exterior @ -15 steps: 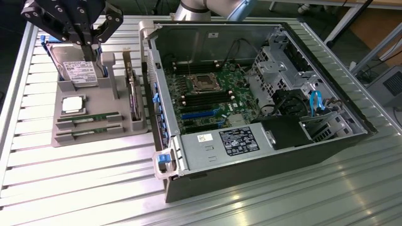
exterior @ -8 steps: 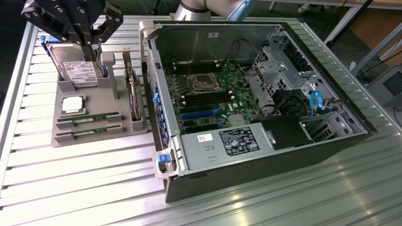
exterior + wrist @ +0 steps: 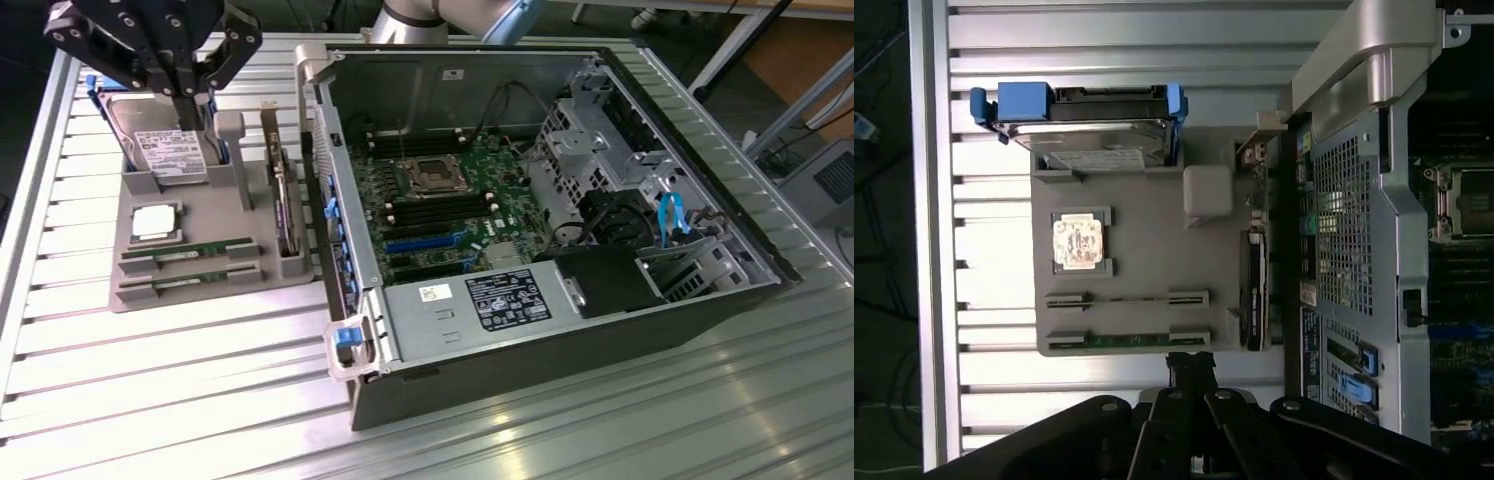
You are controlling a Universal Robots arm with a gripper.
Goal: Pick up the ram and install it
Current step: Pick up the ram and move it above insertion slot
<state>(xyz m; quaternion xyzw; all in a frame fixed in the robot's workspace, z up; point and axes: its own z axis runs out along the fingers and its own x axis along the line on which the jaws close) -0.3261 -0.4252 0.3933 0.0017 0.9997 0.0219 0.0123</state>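
Approach stage of the pick, with nothing grasped and no install work begun. The grey holder (image 3: 214,212) (image 3: 1154,250) on the slatted surface (image 3: 160,380) serves as the landmark. The ram (image 3: 187,250) (image 3: 1129,298), a thin green stick, sits on edge in a slot at the end of the holder farthest from the hard drive (image 3: 167,150) (image 3: 1089,140). A 2nd stick (image 3: 190,277) (image 3: 1129,340) sits in the parallel slot, nearer the holder's outer edge. The processor chip (image 3: 154,222) (image 3: 1078,243) lies on the holder between the hard drive and the 2 slots. The tool (image 3: 183,105) (image 3: 1192,365) hangs above the holder, its fingers drawn together on nothing, well apart from both sticks. The open computer case (image 3: 441,80) (image 3: 1354,200) stands just beside the holder, on the exterior view's right, with its motherboard (image 3: 447,195) exposed. Long dark slots (image 3: 430,212) beside the board's socket are judged to be the memory sockets. Judged requirement for a grasp: the fingers must part, come over the holder's slot end, line up across the stick's thin faces, and descend squarely, since the neighbouring stick leaves little room
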